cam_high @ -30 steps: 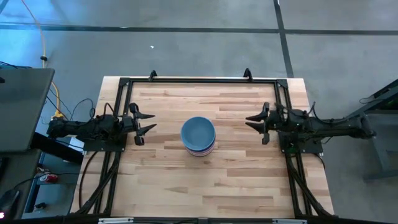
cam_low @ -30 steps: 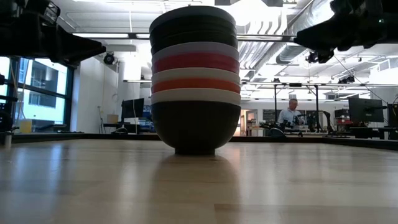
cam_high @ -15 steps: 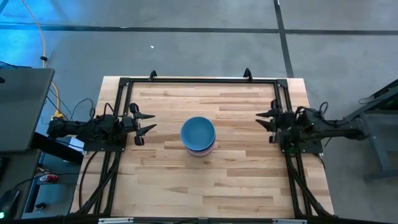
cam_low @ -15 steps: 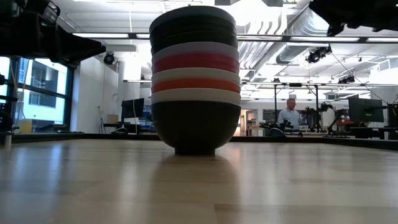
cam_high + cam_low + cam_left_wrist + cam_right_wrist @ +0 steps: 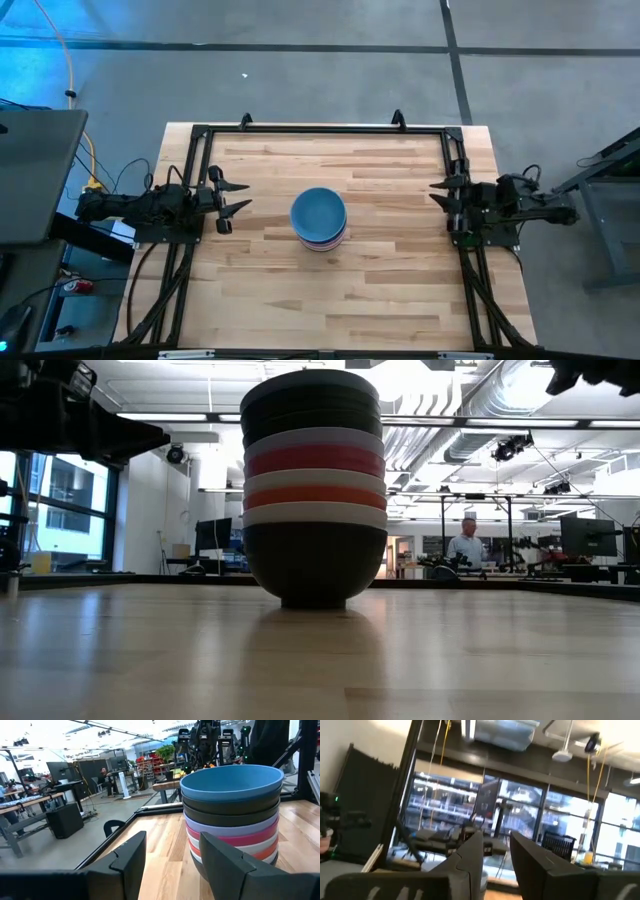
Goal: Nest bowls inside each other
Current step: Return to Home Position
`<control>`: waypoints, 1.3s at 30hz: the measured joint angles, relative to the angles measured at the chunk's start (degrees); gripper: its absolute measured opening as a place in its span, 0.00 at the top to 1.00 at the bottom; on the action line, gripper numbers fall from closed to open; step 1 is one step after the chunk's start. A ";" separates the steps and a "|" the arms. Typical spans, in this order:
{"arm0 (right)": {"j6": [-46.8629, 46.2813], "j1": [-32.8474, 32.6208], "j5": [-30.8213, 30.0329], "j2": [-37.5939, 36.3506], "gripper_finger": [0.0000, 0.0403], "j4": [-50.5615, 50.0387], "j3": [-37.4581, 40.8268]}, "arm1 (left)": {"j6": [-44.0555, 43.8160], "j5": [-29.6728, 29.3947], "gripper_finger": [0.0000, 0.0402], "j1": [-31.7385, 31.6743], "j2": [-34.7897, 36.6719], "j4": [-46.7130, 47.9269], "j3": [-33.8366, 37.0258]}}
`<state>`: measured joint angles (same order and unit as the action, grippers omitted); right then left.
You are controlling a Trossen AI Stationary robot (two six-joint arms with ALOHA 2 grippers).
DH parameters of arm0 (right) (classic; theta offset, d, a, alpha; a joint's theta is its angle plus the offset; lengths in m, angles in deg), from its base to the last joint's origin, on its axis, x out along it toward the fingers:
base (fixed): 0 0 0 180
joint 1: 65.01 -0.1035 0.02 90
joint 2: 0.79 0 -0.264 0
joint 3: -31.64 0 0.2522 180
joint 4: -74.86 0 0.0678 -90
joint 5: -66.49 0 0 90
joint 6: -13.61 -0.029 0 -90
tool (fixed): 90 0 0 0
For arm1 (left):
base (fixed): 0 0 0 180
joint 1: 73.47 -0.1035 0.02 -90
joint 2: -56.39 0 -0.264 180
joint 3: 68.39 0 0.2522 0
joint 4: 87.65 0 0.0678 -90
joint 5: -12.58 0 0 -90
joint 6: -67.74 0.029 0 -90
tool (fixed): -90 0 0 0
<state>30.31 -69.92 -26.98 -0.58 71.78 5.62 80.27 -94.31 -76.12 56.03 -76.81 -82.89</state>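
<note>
Several bowls stand nested in one stack (image 5: 319, 218) at the table's middle, a blue bowl (image 5: 230, 782) on top and a black one (image 5: 313, 565) at the bottom, resting by its foot on the wood. My left gripper (image 5: 240, 196) waits open at the table's left side, level, pointing at the stack (image 5: 230, 815) from a distance. My right gripper (image 5: 438, 190) is drawn back at the right side and tipped upward. It is open with nothing between its fingers (image 5: 470, 860), and its wrist view shows mostly the room.
A black frame (image 5: 320, 129) runs along the table's far edge and both sides. Bare wood lies all around the stack (image 5: 313, 490). A person (image 5: 466, 545) stands far off in the room behind the table.
My right gripper has drawn back toward the table's right edge, away from the bowls, rising and tipping upward while rolling about its own line. The stack and my left gripper have kept still.
</note>
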 joint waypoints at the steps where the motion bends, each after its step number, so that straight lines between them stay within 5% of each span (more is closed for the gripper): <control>1: 0.27 -0.15 0.00 -0.02 0.77 1.03 0.00 | -0.08 0.00 0.57 -0.01 0.00 -0.01 0.00; 6: 1.92 -0.46 -1.64 -0.03 0.77 8.96 0.00 | 0.05 0.00 0.57 -0.01 0.00 0.00 0.00; 11: -1.46 -0.41 -12.42 -0.02 0.77 4.54 -0.09 | 0.13 0.07 0.57 -0.01 0.00 0.01 0.00; 23: -8.85 -0.46 -7.86 0.04 0.77 -7.07 0.14 | 0.22 0.24 0.57 0.01 0.00 0.01 0.00; 33: -5.23 -0.44 -9.78 -0.11 0.77 15.83 11.65 | -0.34 0.46 0.57 0.00 0.00 0.01 0.00; 39: -8.08 -0.44 -10.07 0.02 0.77 6.95 11.35 | 0.05 0.48 0.57 0.00 0.00 0.05 0.00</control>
<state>22.23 -70.36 -37.05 -0.56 78.72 16.97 80.32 -93.83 -76.11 56.03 -76.76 -82.89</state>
